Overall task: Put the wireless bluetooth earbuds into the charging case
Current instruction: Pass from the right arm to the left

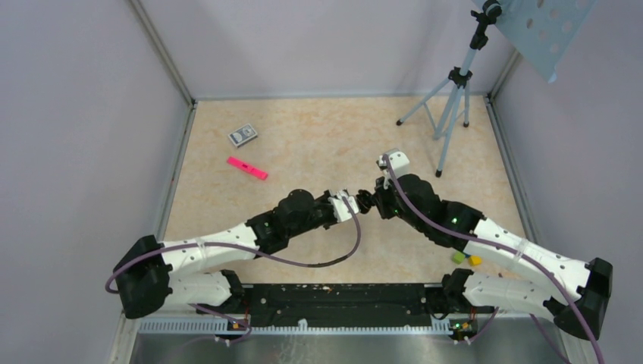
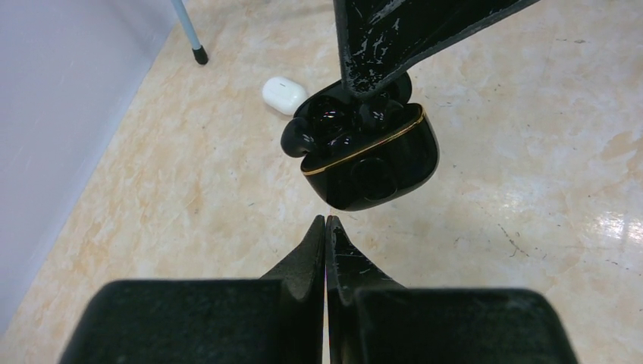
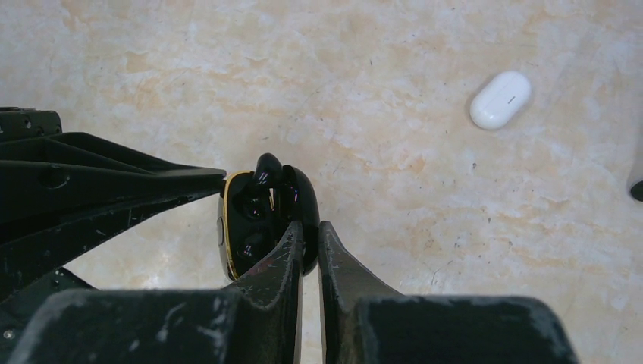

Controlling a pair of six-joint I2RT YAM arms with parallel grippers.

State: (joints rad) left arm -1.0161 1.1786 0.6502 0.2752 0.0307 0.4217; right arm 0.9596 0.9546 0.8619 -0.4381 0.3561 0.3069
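Charging case [image 2: 371, 171], open, pinched at its lid by right gripper [image 3: 311, 227], jaws nearly together, likely steadying it; left gripper [image 2: 326, 221] at case's 6 o'clock, jaws pressed together, empty; earbud [image 2: 297, 139] protruding at 9 o'clock.

Arms: two, left arm [image 1: 220, 254] and right arm [image 1: 515, 254]. Fingers [image 2: 303, 258]: two per arm, four in all. Charging case [image 2: 371, 163]: one, black. Earbud [image 2: 297, 139]: one black at case rim; whether a second sits inside, too dark to tell. White pill-shaped object [image 3: 500, 99]: one. Tripod [image 1: 451, 114]: one. Pink bar [image 1: 247, 167]: one. Grey box [image 1: 242, 135]: one. Small blocks: two, yellow block [image 1: 475, 260] and green block [image 1: 458, 258].
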